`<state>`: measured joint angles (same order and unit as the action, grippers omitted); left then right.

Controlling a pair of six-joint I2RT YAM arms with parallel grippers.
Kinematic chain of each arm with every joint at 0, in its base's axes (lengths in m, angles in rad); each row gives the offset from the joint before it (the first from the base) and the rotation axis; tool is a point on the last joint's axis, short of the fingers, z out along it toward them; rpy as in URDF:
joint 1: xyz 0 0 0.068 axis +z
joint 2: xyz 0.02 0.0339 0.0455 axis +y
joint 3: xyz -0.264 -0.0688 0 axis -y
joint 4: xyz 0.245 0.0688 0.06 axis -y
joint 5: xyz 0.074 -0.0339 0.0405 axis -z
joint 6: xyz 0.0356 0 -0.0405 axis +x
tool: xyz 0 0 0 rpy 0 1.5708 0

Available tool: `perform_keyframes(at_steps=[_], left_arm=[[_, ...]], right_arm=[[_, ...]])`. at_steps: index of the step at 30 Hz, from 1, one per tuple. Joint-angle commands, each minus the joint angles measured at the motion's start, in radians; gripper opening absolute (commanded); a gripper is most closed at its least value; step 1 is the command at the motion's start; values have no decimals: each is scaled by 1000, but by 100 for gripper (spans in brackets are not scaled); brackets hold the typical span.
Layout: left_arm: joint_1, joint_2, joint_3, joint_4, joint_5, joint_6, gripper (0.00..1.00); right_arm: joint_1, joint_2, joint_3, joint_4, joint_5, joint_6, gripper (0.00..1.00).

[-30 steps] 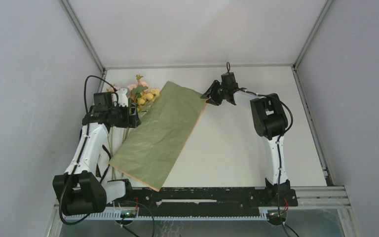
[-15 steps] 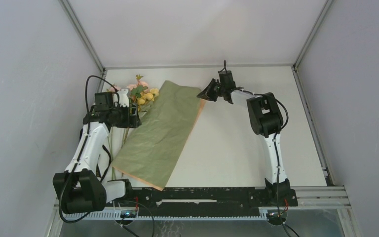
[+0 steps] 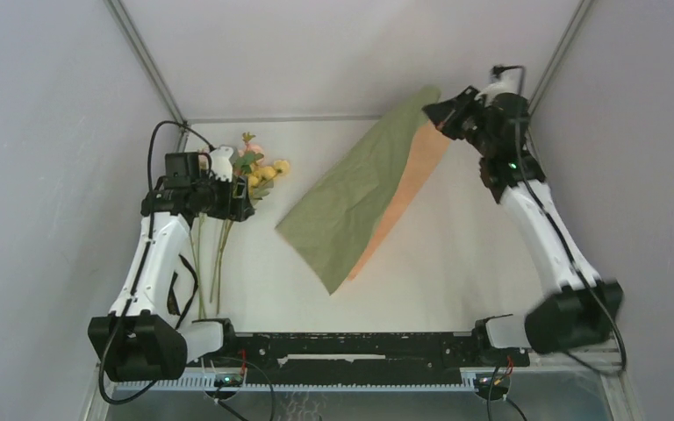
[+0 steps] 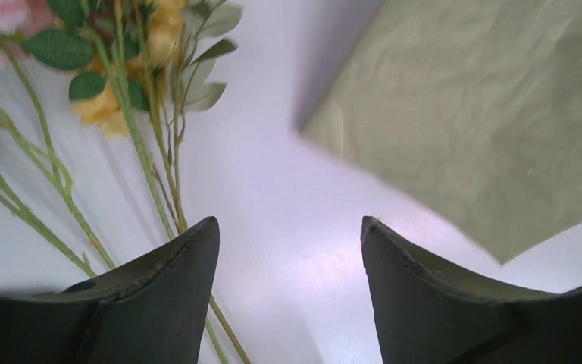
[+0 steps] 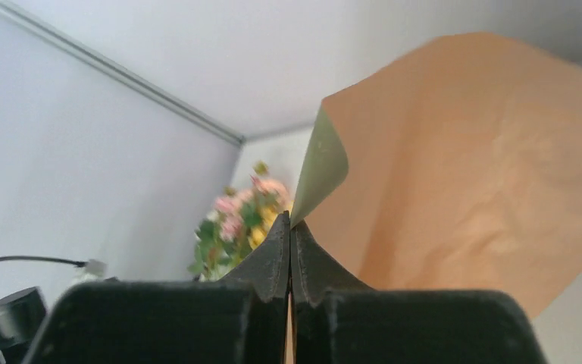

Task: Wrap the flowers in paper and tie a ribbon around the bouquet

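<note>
Hanging lowest in the middle of the top view, nearest the arm bases, is the bottom corner of the large rectangular sheet of paper (image 3: 351, 202), olive green on one face and peach-orange on the other; whether that corner touches the white table (image 3: 474, 254) cannot be told. Left of it, the black two-fingered left gripper (image 3: 239, 195) hovers over the long green stems of the flowers (image 3: 259, 168), a small bunch of pink, yellow and cream blooms with green leaves lying on the table toward the upper left. Its jaws are spread wide with nothing between them: the left wrist view shows bare tabletop between the dark fingers (image 4: 174, 288), stems at the left and olive paper at the upper right, apart from the blooms. Farthest, at the upper right of the top view, the black right gripper (image 3: 434, 111) is raised well above the table, jaws pressed together on the paper's top corner, and the sheet slopes down from it toward the centre. In the right wrist view the peach face fills the right side, the flowers small at lower centre-left.
</note>
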<state>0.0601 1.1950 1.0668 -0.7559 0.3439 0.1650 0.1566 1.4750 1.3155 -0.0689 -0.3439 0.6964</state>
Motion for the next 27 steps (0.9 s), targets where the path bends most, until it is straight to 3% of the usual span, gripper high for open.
perform_keyframes(at_steps=[1, 3, 6, 7, 9, 13, 18, 22, 27], left_arm=[[-151, -39, 179, -105, 49, 113, 74], [-290, -28, 276, -159, 21, 158, 76], [-534, -17, 410, -191, -47, 186, 89], [-594, -15, 443, -192, -58, 198, 96], [-676, 0, 518, -204, -50, 190, 100], [-761, 39, 597, -196, 35, 128, 100], [-863, 83, 559, -77, -47, 80, 100], [-929, 130, 510, 63, -253, 78, 100], [-930, 155, 460, 227, -500, 131, 100]], right_arm=[[90, -245, -6, -135, 237, -107, 0], [159, -306, -7, -124, 334, -88, 0], [266, -345, -6, -79, 447, -40, 0], [292, -352, -7, -61, 474, -27, 0], [351, -361, -7, -19, 544, -17, 0], [463, -367, -6, 55, 700, -46, 0], [555, -369, -6, 141, 827, -78, 0], [609, -373, -5, 180, 885, -102, 0], [633, -388, -6, 185, 883, -115, 0]])
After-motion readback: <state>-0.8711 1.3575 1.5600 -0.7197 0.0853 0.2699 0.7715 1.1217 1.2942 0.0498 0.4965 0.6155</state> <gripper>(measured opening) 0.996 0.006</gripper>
